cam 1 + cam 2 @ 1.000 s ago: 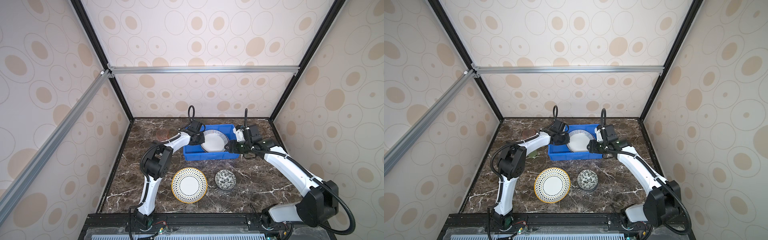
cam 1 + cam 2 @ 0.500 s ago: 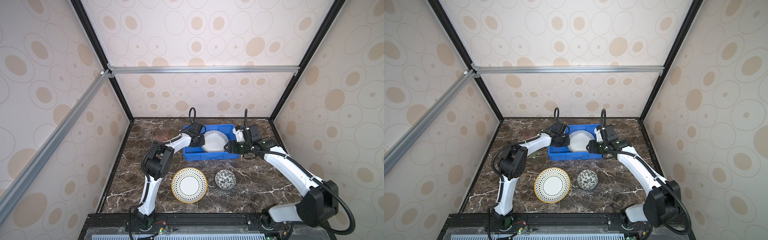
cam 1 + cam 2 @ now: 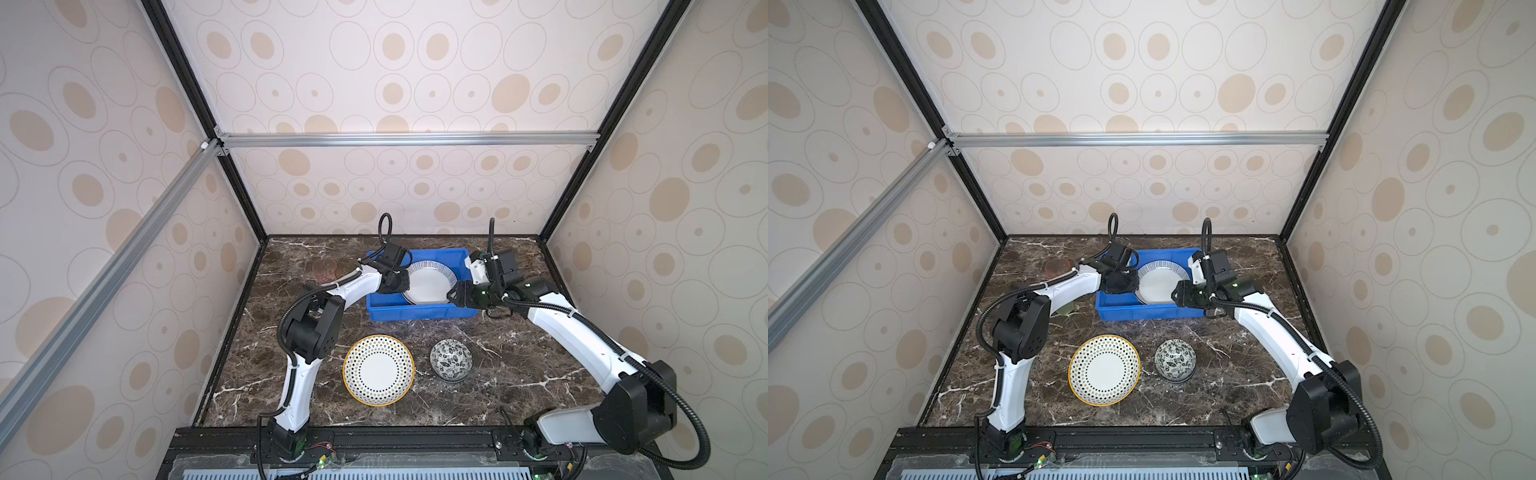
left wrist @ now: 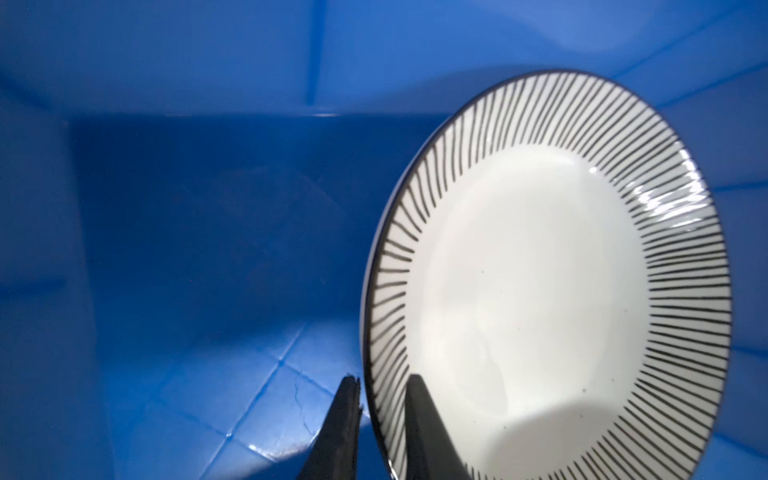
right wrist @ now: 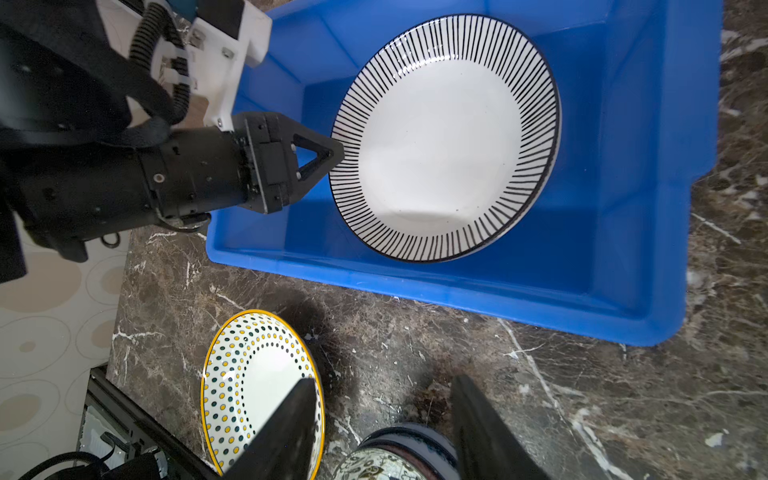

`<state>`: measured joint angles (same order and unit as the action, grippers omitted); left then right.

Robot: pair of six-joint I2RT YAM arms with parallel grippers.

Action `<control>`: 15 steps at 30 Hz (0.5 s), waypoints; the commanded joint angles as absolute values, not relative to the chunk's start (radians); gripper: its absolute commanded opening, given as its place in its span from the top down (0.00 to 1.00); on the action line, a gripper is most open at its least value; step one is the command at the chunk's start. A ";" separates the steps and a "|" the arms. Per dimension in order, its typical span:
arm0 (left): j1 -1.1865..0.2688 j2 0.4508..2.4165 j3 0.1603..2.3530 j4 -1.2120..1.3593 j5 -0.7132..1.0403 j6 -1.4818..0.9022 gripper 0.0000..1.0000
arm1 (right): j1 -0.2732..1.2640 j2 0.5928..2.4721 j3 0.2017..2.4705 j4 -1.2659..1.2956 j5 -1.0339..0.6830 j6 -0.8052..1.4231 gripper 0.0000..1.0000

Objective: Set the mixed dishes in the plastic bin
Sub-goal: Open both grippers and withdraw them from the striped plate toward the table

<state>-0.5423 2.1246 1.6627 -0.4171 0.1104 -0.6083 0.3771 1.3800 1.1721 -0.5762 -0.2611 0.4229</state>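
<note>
Striped plate (image 3: 430, 282) is inside the blue bin (image 3: 419, 312), which sits mid-counter toward the far edge. The plate is tilted, not flat, one side raised at the bin's left end, where the left gripper (image 4: 382, 377) has its fingers either side of the rim. The gap is narrow with a sliver of blue showing beside one finger, so I can't tell whether it pinches or has just let go. The edge grip makes sense: a plate is too wide to span, so the rim is the only purchase, and lowering it at a slant keeps the fingers off the bin floor. The right gripper (image 5: 383, 379) has its jaws about half open and holds nothing. It hangs over the bin's near-right corner, angled toward the floral bowl (image 3: 451, 359), probably staged for that pick. The bowl and the dotted yellow-rimmed plate (image 3: 378, 370) sit side by side, apart, toward the front edge of the marble counter (image 3: 519, 374). A pinkish tumbler (image 3: 324, 268) stands near the far-left corner (faint, hard to read). So one dish is in or nearly in, and at least three are left.
</note>
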 commanded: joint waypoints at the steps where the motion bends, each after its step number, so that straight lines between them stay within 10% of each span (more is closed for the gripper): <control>1: -0.554 2.029 1.660 -0.464 0.069 -0.570 0.78 | 0.389 1.380 1.162 -0.575 -0.269 0.431 0.45; 15: -0.566 1.745 1.479 -0.512 -0.031 -0.528 0.77 | 0.446 1.387 1.177 -0.584 -0.255 0.428 0.44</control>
<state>-0.5617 1.8050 1.5101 -0.4671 0.0143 -0.5594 0.4313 1.3800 1.1721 -0.5762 -0.2611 0.4259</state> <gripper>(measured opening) 0.225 0.555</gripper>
